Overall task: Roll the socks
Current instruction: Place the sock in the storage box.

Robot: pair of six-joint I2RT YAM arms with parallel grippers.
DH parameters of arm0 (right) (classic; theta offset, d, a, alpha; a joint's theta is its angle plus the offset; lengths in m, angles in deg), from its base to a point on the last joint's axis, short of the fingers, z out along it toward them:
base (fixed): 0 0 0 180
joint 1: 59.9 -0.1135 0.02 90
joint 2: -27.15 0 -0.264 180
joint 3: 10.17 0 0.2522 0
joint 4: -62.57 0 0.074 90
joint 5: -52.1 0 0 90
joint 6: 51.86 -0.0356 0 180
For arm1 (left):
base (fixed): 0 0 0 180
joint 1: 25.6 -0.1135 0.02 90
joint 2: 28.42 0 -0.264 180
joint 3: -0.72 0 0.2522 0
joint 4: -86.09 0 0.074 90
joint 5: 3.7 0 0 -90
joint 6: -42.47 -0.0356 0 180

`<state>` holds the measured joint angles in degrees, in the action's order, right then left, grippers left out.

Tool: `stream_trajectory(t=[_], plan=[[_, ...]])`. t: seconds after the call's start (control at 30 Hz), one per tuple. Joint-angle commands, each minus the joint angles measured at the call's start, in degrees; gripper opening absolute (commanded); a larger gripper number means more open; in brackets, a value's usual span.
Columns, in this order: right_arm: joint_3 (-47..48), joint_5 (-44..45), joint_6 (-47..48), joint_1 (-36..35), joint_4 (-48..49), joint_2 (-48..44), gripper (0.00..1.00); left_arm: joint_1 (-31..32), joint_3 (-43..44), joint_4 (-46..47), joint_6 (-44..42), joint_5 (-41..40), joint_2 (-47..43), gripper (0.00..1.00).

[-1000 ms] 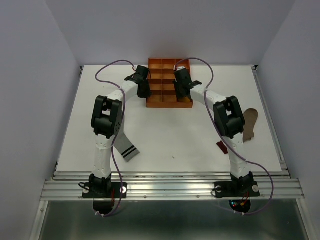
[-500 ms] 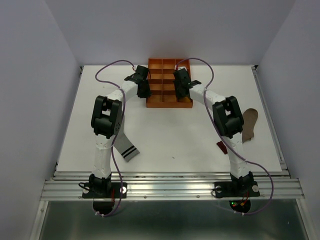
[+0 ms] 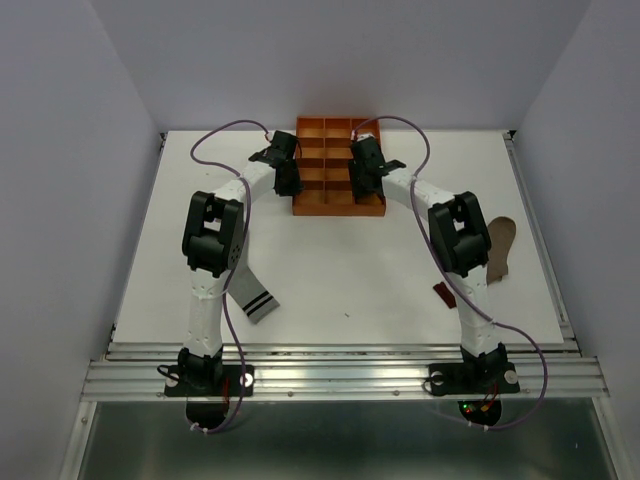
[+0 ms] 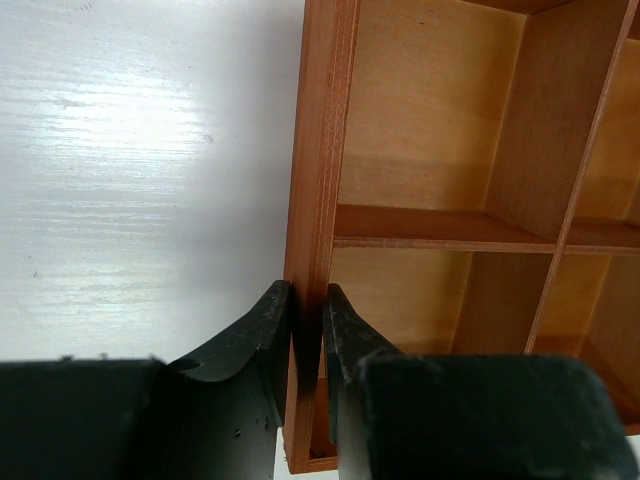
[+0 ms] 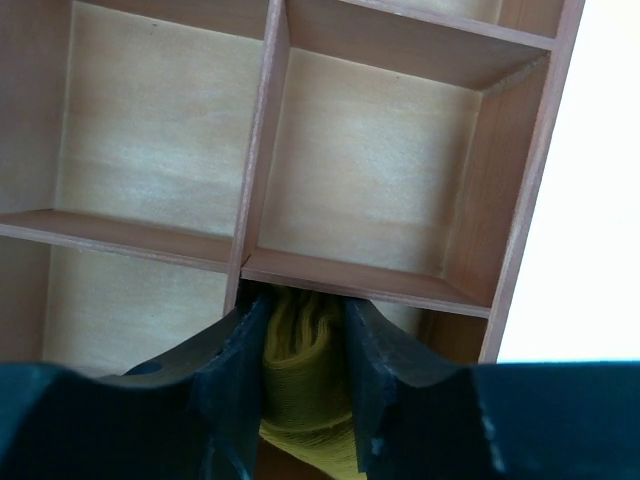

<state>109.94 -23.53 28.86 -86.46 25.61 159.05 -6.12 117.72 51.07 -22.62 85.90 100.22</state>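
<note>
Standing by the tabletop (image 3: 340, 270), I counted three socks, one tray and two arms, each arm ending in a pair of fingers. The orange wooden tray (image 3: 340, 211) sat at the far middle of the tabletop, divided into three columns of compartments.

The left fingers (image 4: 283, 320) were clamped on the tray's left outer wall (image 4: 318, 150), one finger outside it over the white surface and the other inside the nearest compartment. From above, those fingers (image 3: 287, 178) sat at the tray's left edge.

The right fingers (image 5: 250, 340) reached down into the right-hand column of the tray, close to its near end (image 3: 364, 178). Between them was the yellow sock (image 5: 305, 400), bunched into a wad that filled the gap and touched both fingers, but they were opening. It lay low in the compartment, tucked against a cross divider (image 5: 360, 282).

The other two socks lay flat on the tabletop, well apart from each other and from the tray. The grey sock (image 3: 250, 290), with black and white stripes at its cuff, lay near the front left, partly under the left arm. The brown sock (image 3: 500, 250) lay near the right edge, partly hidden by the right arm, with its dark red cuff end (image 3: 443, 295) showing on the arm's other side.
</note>
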Motion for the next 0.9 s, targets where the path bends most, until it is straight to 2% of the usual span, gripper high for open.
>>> stream_trajectory(t=[0.0,0.2,0.37,0.87], plan=[[-3.34,-1.54,1.89,0.55,-14.16,1.79,0.45,-1.73,0.29,1.22,2.6,-1.71,1.97,0.0],[0.18,-0.92,2.16,0.55,-13.63,0.56,0.45,-1.64,-0.15,1.22,2.78,-2.06,1.44,0.0],[0.62,-1.98,2.77,0.55,-12.31,-1.29,0.5,-1.38,0.2,1.22,2.69,-1.79,1.79,0.0],[1.76,-1.8,3.21,0.55,-8.53,-6.56,0.52,-1.29,0.91,0.87,3.13,-1.71,2.32,0.0]])
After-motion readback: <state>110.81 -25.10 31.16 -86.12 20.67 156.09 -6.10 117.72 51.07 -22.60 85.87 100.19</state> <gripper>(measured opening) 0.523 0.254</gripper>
